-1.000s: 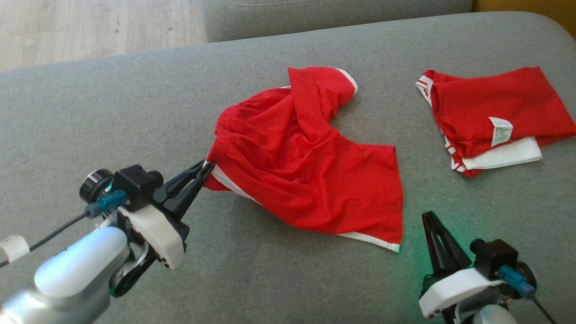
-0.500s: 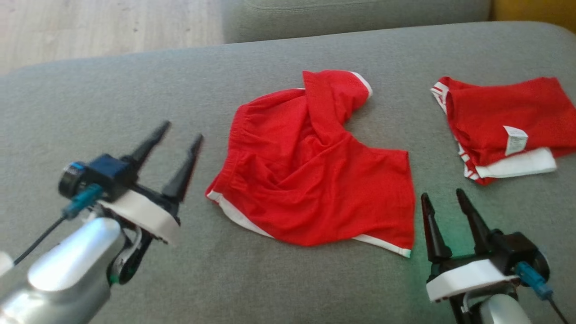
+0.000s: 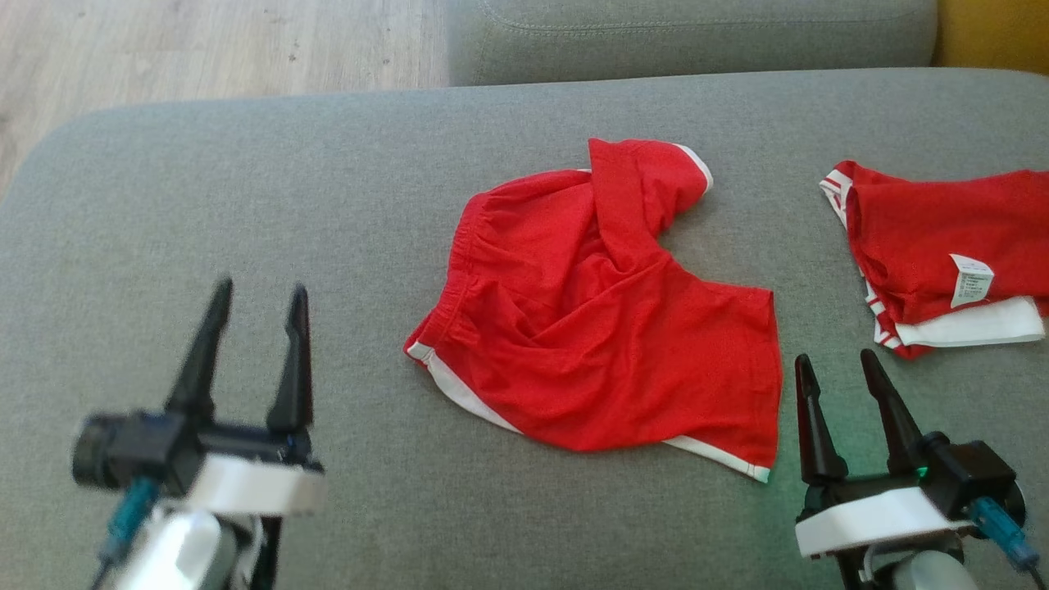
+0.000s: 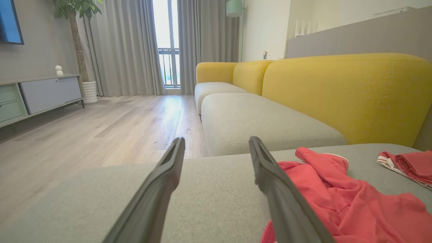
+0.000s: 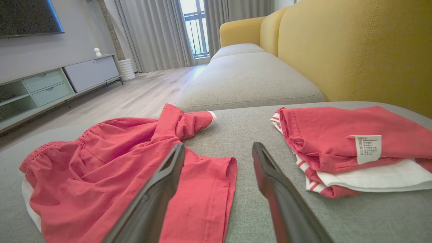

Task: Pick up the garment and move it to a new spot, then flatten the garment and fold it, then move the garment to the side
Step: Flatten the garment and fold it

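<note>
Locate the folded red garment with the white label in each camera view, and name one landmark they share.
Head view: folded red garment at the right edge, mid-height, partly cut off.
Left wrist view: folded red garment at the right edge, just below mid-height, cut off.
Right wrist view: folded red garment right of centre, label facing the camera.
Shared landmark: the crumpled red shorts, lying to its left in every view.

Head camera looks down on the red shorts (image 3: 606, 319); both wrist cameras sit low beside them, facing the curtained window.
</note>
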You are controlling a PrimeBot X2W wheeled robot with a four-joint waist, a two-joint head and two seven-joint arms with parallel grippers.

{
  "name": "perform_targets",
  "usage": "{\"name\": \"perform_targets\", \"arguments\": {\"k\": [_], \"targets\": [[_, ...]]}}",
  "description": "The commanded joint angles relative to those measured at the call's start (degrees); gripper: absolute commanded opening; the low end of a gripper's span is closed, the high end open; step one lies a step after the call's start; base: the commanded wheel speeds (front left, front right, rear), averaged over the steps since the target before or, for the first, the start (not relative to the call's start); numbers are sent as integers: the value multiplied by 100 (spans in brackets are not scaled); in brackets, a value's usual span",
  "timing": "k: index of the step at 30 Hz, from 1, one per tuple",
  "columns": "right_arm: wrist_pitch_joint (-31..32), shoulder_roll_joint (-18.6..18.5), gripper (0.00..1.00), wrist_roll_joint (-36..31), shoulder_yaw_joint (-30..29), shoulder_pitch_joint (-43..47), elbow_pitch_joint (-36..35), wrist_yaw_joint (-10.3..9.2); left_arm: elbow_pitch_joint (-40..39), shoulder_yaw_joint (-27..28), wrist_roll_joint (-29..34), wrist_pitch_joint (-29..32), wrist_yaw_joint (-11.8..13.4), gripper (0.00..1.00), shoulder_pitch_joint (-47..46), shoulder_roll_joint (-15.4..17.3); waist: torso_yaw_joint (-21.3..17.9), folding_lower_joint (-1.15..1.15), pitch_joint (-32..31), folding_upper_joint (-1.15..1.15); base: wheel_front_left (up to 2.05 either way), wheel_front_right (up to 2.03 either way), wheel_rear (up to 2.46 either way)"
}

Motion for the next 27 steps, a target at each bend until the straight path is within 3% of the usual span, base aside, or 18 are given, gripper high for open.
{"name": "perform_targets", "arguments": {"k": [1, 9, 17, 27], "targets": [[-73, -21, 100, 33, 119, -78, -181, 39, -162, 410, 131, -36, -31, 100, -115, -24, 1, 0, -16, 0, 0, 0, 0], [-77, -21, 100, 71, 156, -80, -220, 39, 52, 976, 654, -36, -495, 100, 306, -639, 6, 0, -42, 0, 0, 0, 0], [-10, -21, 100, 43, 223, 78, 83, 39, 279, 1415, 954, -37, -1042, 100, 344, -982, -18, 0, -16, 0, 0, 0, 0], [1019, -20, 100, 20, 694, 177, 705, 39, 555, 1688, 1296, -37, -1526, 100, 232, -1318, -131, 0, 155, 0, 0, 0, 0]]}}
